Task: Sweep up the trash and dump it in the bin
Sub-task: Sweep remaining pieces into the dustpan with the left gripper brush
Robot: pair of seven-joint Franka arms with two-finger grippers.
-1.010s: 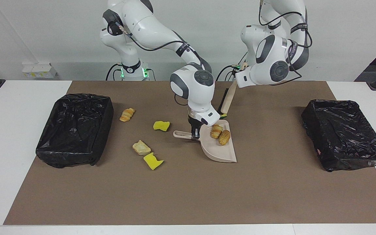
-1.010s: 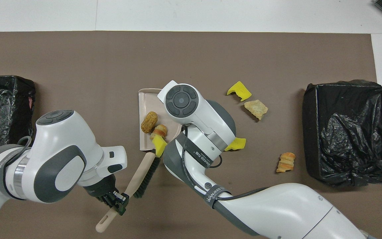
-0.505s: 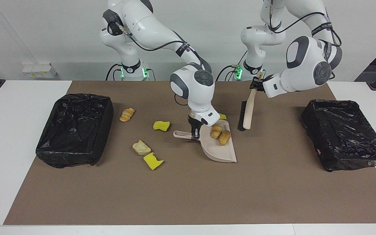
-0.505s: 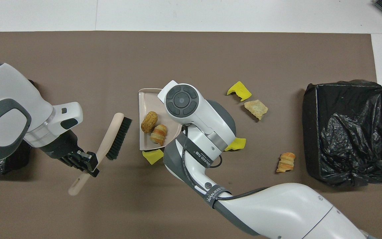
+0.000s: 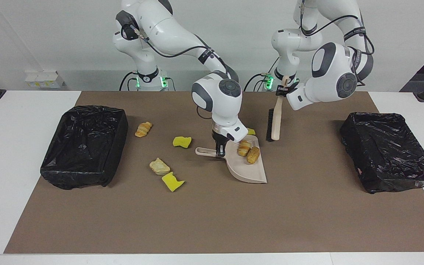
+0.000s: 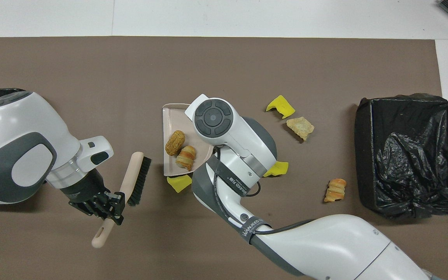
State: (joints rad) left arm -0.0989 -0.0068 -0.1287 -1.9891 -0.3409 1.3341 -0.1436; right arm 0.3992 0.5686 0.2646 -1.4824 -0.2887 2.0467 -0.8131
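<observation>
Fingers of the right gripper [image 5: 219, 152] clamp the dustpan [image 5: 248, 167] handle; left gripper [image 5: 282, 89] fingers clamp a brush [image 5: 273, 123] raised beside the dustpan, which holds two pastry scraps [image 5: 248, 151].

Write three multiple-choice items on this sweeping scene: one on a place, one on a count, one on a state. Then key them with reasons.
1. Where does the yellow chunk closest to the brush lie?
A. In a bin
B. On the mat beside the dustpan's edge nearer to the robots
C. Inside the dustpan

2. How many scraps lie in the dustpan?
A. Two
B. Four
C. None

3. What is the left gripper doing?
A. Hanging open over a bin
B. Shut on the dustpan's handle
C. Shut on the brush's handle, bristles clear of the scraps

Key:
1 B, the chunk rests on the brown mat just outside the pan.
2 A, a round brown piece and a striped pastry are in it.
3 C, its fingers clamp the handle, and the brush hangs apart from the pan that the right gripper holds.
</observation>
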